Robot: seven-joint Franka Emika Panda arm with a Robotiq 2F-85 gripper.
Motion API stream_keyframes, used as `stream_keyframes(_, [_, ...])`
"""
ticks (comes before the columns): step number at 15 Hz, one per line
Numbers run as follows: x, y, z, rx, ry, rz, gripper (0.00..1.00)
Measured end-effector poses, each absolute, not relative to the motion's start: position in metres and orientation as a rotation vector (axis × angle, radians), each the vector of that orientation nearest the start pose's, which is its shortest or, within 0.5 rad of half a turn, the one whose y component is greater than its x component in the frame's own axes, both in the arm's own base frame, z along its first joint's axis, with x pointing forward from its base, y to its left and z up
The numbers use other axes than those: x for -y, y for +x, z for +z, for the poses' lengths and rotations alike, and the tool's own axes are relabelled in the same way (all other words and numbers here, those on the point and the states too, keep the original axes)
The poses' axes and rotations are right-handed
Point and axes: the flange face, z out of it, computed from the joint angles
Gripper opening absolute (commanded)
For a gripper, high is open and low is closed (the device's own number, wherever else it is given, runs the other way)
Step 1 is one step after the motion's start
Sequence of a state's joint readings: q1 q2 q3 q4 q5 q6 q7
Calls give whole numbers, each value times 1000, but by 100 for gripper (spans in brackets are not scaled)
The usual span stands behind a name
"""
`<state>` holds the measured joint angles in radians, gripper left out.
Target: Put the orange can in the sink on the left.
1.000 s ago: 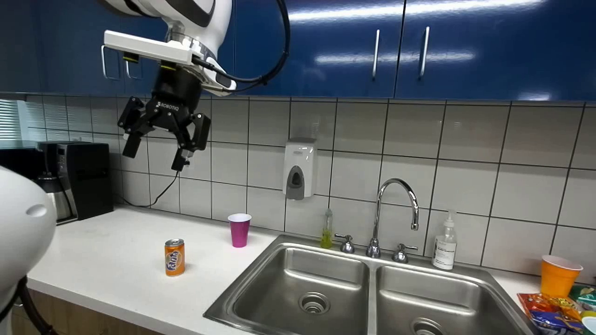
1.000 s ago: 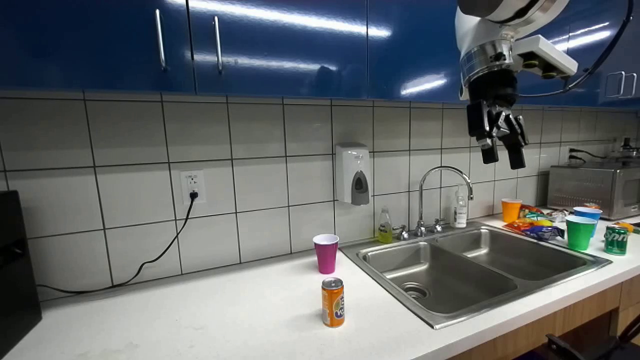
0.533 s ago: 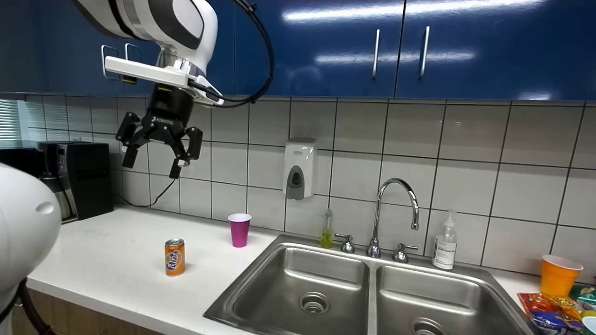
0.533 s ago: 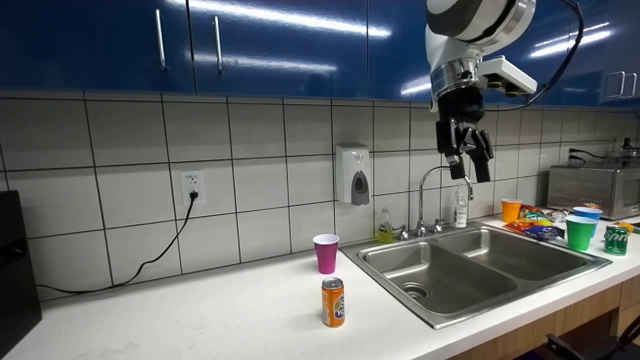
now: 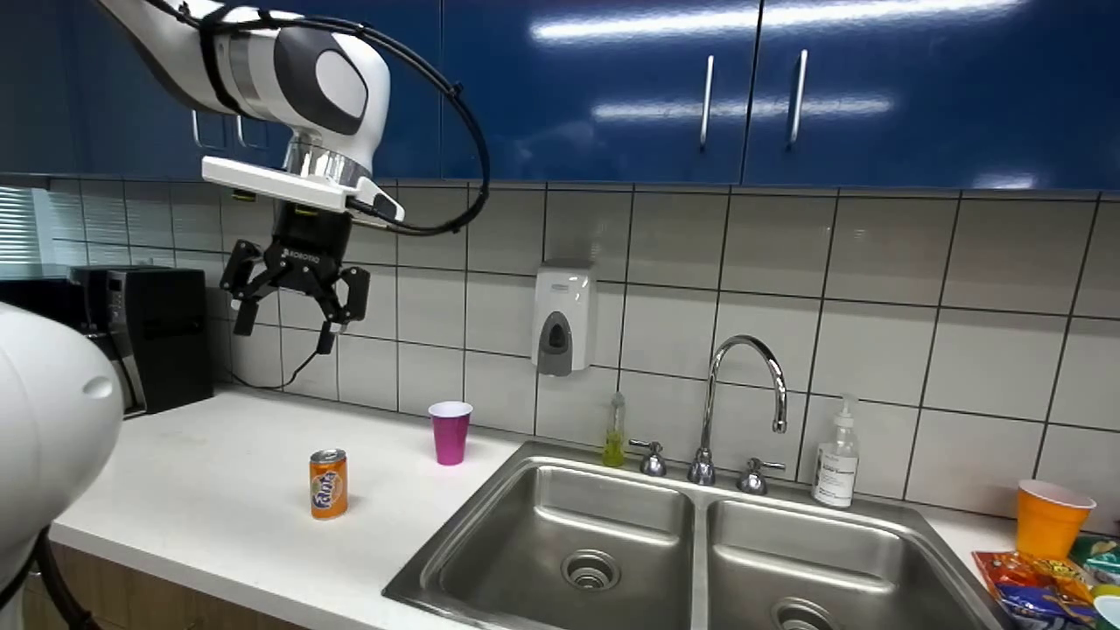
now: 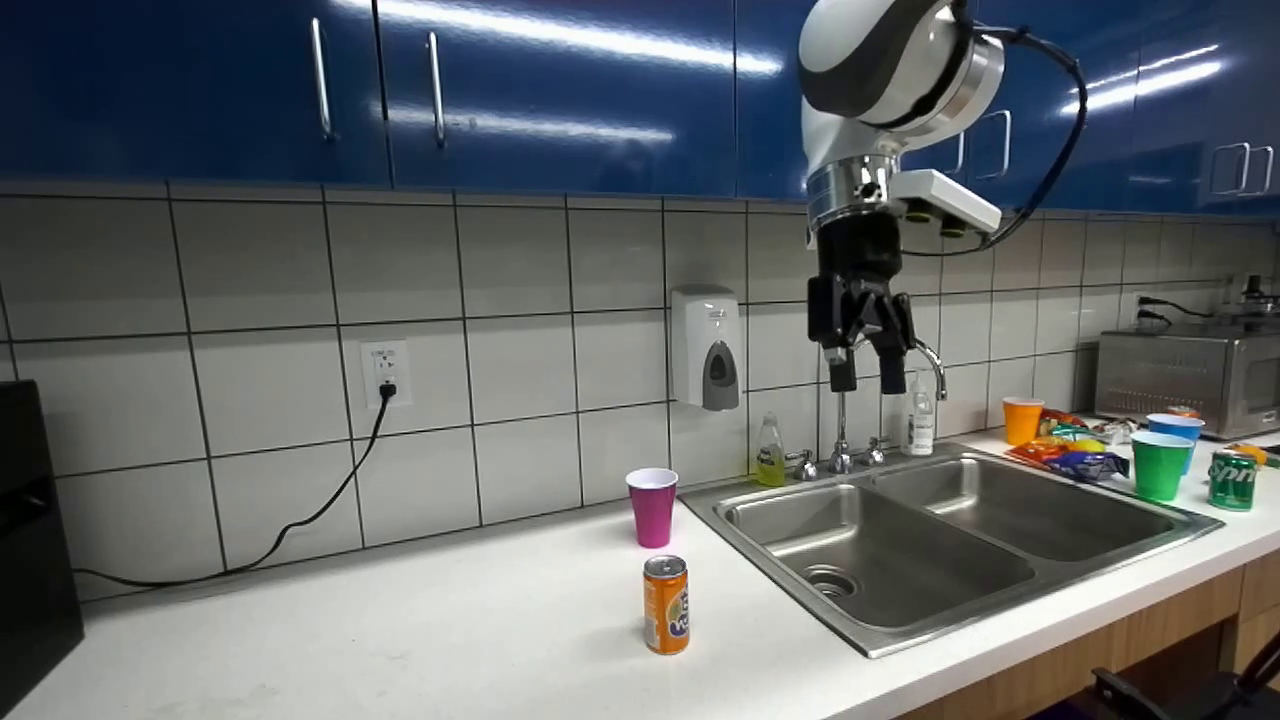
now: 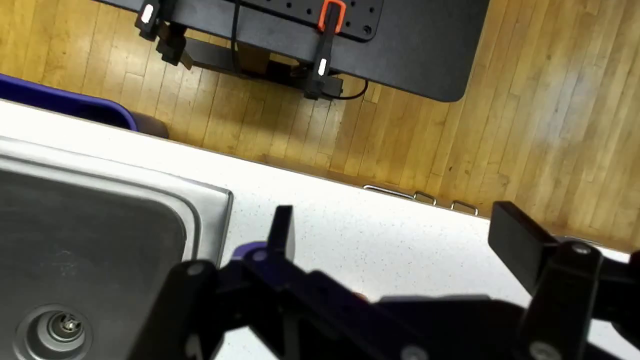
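Observation:
The orange can (image 5: 328, 486) stands upright on the white counter, left of the double sink in both exterior views. It is silver-topped, with a Fanta label. The left sink basin (image 5: 516, 569) is steel with a round drain, and nothing lies in it. High above the counter hangs my gripper (image 5: 284, 334), jaws wide apart and nothing between them. It is well above the can and does not touch it. In the wrist view the gripper (image 7: 395, 235) spans bare counter. A small orange sliver peeks past its linkage there; the rest of it is hidden.
A pink cup (image 5: 451, 435) stands behind the can, near the tiled wall. The chrome faucet (image 5: 702, 471) rises behind the sink, and a soap dispenser (image 5: 564, 319) is fixed to the wall. Blue cabinets (image 5: 612, 105) hang overhead. Snack bags (image 6: 1085, 465) and cups lie beyond the sink.
The arm has come down, and in an exterior view the gripper has also shifted left, closer to the can. Its jaws have stayed open. Can, cup and other objects have not moved.

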<state>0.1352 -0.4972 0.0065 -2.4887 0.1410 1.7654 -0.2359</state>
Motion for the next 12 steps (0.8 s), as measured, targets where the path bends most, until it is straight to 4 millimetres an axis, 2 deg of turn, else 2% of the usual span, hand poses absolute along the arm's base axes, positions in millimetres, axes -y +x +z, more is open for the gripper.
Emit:
stream_keyframes(7, [-83,395,408,524,-2964,244,100])
stream_keyframes(12, [-96,408,385,550,-2971,212,100])
